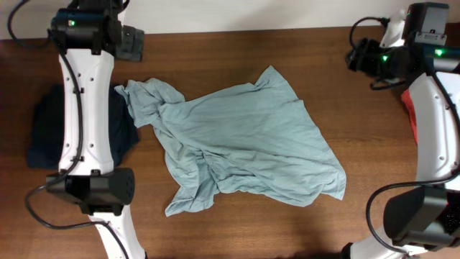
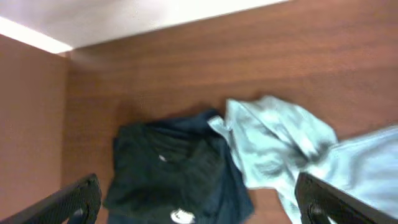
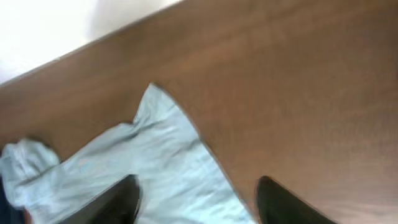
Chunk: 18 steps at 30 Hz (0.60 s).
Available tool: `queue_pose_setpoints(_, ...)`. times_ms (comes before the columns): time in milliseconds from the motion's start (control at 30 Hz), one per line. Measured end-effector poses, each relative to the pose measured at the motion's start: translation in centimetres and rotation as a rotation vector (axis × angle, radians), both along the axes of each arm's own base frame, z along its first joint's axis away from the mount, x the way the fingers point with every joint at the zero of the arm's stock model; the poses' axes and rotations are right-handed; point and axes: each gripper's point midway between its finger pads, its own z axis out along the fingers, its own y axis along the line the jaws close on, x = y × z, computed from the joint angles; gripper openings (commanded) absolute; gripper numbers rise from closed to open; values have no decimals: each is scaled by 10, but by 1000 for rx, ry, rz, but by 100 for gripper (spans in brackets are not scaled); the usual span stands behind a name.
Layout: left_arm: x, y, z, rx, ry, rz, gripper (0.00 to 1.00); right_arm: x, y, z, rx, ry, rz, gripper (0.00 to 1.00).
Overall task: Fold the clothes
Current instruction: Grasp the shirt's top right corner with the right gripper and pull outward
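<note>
Clothes (image 1: 244, 140) lie crumpled on the table (image 1: 215, 50), my arms (image 1: 83, 108) stretched toward its far edge.
Left pincer (image 2: 199, 202) gapes wide and empty; right pincer (image 3: 199, 199) stands parted, empty too.

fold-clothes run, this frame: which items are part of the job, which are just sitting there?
Job:
- pale grey-blue T-shirt, crumpled mid-table
- navy shirt, left side, partly under the left arm
- red garment, right edge, mostly hidden

Not job:
- wooden table
- white surface beyond its far edge
</note>
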Motion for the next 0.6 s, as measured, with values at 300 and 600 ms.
queue_pose_setpoints(300,-19,-39,23,-104,-28,-113,97,61,125,-81,-54,-59,339,4)
queue_pose_setpoints(600,-112,-74,156,-184,-343,-256,97,97,141,-224,3,51,304,4)
